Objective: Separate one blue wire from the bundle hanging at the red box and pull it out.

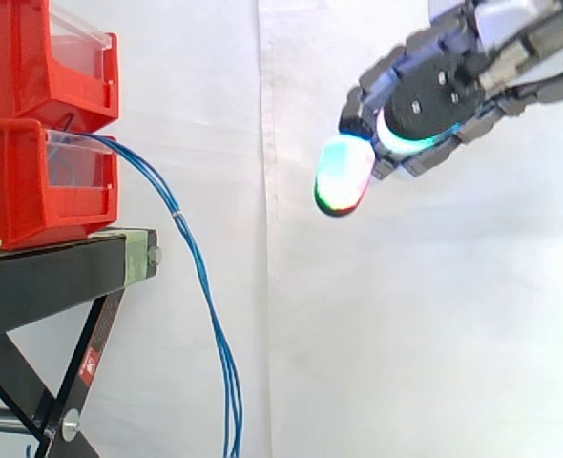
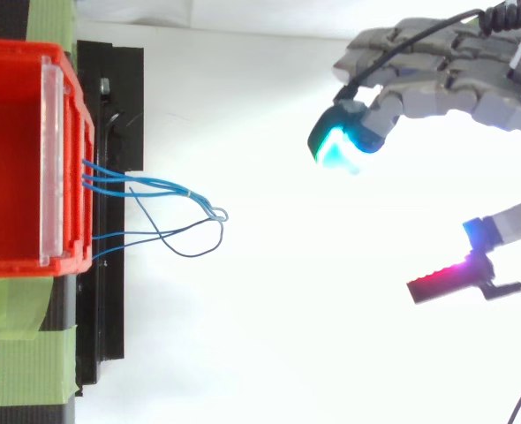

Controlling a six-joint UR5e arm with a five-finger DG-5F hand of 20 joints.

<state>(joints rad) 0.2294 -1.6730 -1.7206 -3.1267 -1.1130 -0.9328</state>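
**Side view.** Upper red bin (image 1: 14,57) stacked on lower red bin (image 1: 14,196), both on a black stand (image 1: 43,277) at left. Blue wire bundle (image 1: 201,277) leaves the lower bin's front, arcs down past the stand's edge and hangs free. Robot hand (image 1: 434,95) is at upper right, well apart from the wires, fingers relaxed, grasping nothing.

**Top view.** Wires fan from the bin's front wall into loose loops. Robot hand is at upper right, thumb (image 2: 446,278) spread wide, released.

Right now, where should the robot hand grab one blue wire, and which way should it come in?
Probably pinch one strand of the blue wires on the free-hanging stretch beyond the red box, where strands spread apart. Come from the open side where the hand is; the box and stand block the other.
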